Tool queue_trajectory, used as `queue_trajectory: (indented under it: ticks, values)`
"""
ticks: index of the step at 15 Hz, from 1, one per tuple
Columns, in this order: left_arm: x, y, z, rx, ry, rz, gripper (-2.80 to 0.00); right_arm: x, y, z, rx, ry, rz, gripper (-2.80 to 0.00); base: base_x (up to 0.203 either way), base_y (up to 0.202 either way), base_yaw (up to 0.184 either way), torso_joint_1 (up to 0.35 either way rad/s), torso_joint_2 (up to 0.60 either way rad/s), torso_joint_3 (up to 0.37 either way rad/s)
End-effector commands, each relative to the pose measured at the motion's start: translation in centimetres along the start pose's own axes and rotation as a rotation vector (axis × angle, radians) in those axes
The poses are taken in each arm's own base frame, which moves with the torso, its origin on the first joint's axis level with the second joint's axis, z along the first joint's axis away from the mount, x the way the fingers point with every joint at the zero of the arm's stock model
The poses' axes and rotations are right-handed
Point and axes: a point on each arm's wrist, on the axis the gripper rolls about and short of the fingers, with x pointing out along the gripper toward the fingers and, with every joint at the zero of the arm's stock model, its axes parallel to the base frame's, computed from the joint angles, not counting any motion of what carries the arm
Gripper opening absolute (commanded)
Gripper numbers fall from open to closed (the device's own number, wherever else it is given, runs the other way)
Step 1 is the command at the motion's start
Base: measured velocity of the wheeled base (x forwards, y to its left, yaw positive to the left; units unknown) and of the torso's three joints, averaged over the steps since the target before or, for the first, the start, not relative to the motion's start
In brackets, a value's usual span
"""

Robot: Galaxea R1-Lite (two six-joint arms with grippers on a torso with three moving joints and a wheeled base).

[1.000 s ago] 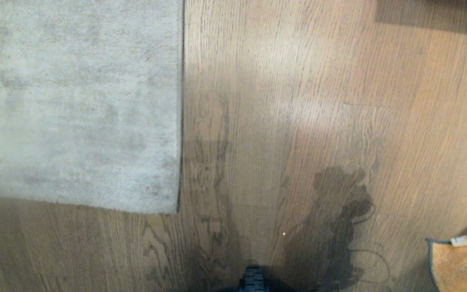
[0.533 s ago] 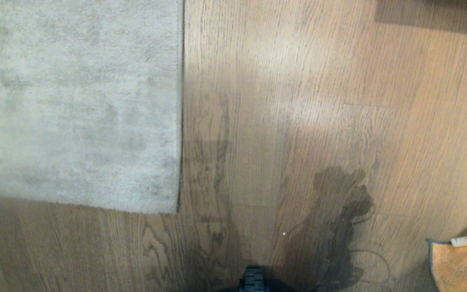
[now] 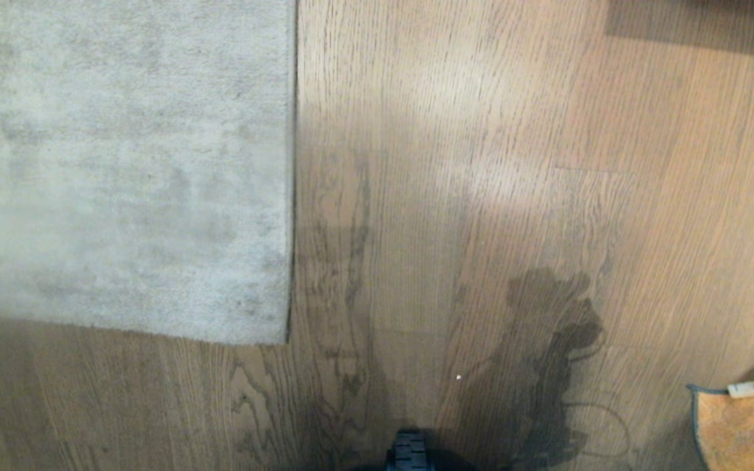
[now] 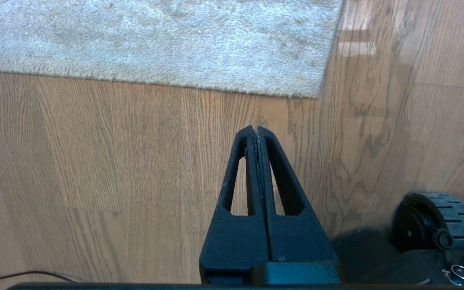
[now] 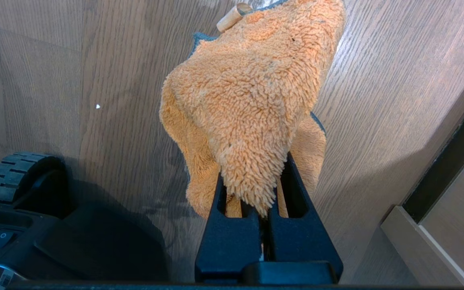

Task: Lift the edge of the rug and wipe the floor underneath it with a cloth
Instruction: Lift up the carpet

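Head view: rug edge (image 3: 288, 196) flat on floor (image 3: 482, 163), square corner near; cloth (image 3: 747, 432) at lower right, well apart from rug.
Left wrist: left pincer (image 4: 255, 129) closed, empty, above bare planks beside rug corner.
Right wrist: right pincer (image 5: 262, 201) clamped on fuzzy orange cloth, tag visible.

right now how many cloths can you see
1. The orange cloth is clamped between the right gripper fingers, hanging above the floor at the robot's right, apart from the rug edge. More could lie outside these views.
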Motion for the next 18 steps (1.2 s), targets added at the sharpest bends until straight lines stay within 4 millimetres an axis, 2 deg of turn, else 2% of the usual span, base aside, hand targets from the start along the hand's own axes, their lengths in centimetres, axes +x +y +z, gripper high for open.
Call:
queue_trajectory:
  ticks: [1, 18]
  values:
    - [-0.01, 0.0, 0.01, 0.0, -0.001, 0.0, -2.8, 0.02, 0.0, 0.01, -0.001, 0.002, 0.002, -2.8, 0.0, 0.0, 0.0, 0.0, 0.0, 0.0]
    - [-0.01, 0.0, 0.0, -0.002, 0.0, 0.0, -2.8, 0.02, 0.0, 0.01, -0.001, 0.002, 0.002, -2.8, 0.0, 0.0, 0.0, 0.0, 0.0, 0.0]
